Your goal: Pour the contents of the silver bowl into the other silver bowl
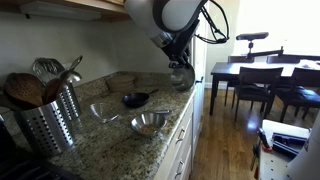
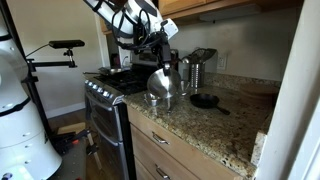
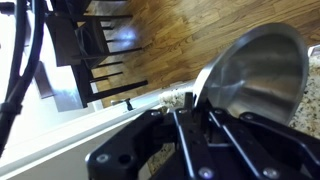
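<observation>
**Silver bowl held tilted in the air, off the tabletop**

The gripper (image 1: 181,68) has the silver bowl (image 1: 182,80) lifted clear of the granite tabletop (image 1: 120,150), higher than the other silver bowl (image 1: 148,123). In this exterior view it sits beyond that bowl, toward the end of the tabletop. In an exterior view the held bowl (image 2: 163,80) hangs tipped on its side directly over the other silver bowl (image 2: 157,99) in the picture. The true gap between them is hard to judge.

In the wrist view the fingers (image 3: 184,130) stand close together, pinching the silver bowl (image 3: 255,75) at its rim. The shiny inside faces the camera, and I cannot tell whether it holds any contents.

The other silver bowl rests upright near the front edge of the tabletop. A dark frying pan (image 1: 135,98) sits behind it toward the wall. A greyish bowl (image 1: 103,112) lies beside it, on the side away from the gripper. A steel utensil holder (image 1: 50,120) with wooden spoons stands further off on that same side.
</observation>
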Robot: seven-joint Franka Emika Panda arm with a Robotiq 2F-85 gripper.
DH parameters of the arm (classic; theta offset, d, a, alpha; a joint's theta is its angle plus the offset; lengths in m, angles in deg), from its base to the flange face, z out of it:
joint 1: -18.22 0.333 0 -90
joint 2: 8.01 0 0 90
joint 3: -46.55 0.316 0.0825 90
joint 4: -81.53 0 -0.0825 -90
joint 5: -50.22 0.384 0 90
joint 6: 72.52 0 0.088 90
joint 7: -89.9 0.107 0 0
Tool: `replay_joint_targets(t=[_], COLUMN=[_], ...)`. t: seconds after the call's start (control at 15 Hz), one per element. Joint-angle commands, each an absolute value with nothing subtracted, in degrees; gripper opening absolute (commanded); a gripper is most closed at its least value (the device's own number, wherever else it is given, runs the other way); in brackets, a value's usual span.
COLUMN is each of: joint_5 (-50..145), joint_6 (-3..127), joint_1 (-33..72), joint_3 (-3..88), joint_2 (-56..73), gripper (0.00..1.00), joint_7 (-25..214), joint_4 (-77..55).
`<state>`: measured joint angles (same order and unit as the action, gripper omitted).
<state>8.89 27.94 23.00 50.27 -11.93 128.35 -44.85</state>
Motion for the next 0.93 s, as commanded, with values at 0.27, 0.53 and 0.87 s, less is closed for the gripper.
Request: replay_joint_targets(t=[0.27, 0.53, 0.87], joint_5=[14.58, 16.26, 19.9], joint_6=[36.38, 38.88, 43.63], joint_1=[19.07, 17.48, 15.82], joint_3=[47.19, 45.83, 44.39], joint_2=[-14.68, -14.99, -14.96], gripper=[0.08, 0.08, 0.08], joint_7=[131.63, 132.21, 131.92], joint_4=[-49.92, -50.87, -52.15])
